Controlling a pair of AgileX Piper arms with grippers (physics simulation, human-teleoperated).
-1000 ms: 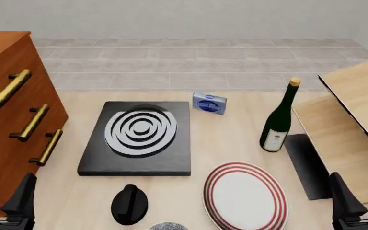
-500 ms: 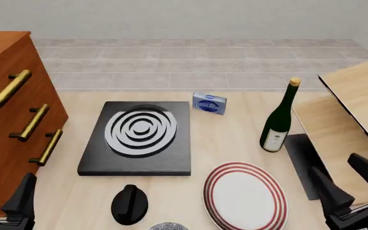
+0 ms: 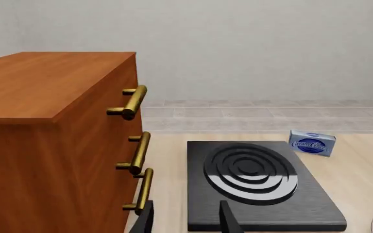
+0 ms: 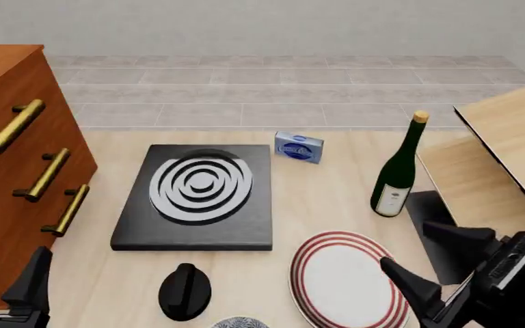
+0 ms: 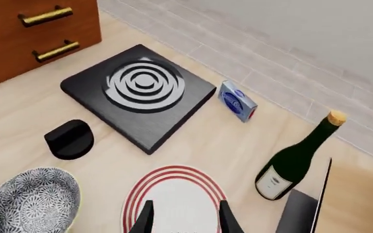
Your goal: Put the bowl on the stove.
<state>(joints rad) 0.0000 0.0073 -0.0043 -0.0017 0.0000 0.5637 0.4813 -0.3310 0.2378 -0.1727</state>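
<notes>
Only the patterned rim of the bowl [image 4: 240, 322] shows at the front view's bottom edge; the right wrist view shows most of the bowl [image 5: 31, 201], empty, black-and-white inside, near the black knob. The stove [image 4: 199, 195] [image 3: 251, 179] [image 5: 141, 92], a black slab with silver rings, lies bare left of centre. My right gripper [image 4: 426, 256] [image 5: 185, 218] hangs open, tilted, over the plate's right edge, well right of the bowl. My left gripper [image 4: 5, 273] [image 3: 186, 221] is open at the bottom left, beside the dresser, holding nothing.
A red-rimmed white plate [image 4: 349, 280] lies right of the bowl. A black round knob [image 4: 185, 290] sits in front of the stove. A wine bottle [image 4: 399, 171], a blue box [image 4: 299, 147], a wooden dresser [image 4: 16, 171] and a slanted wooden board [image 4: 508, 157] ring the table.
My right gripper has swung left from the table's right edge and tilted toward the plate. The left gripper, bowl and stove have not moved.
</notes>
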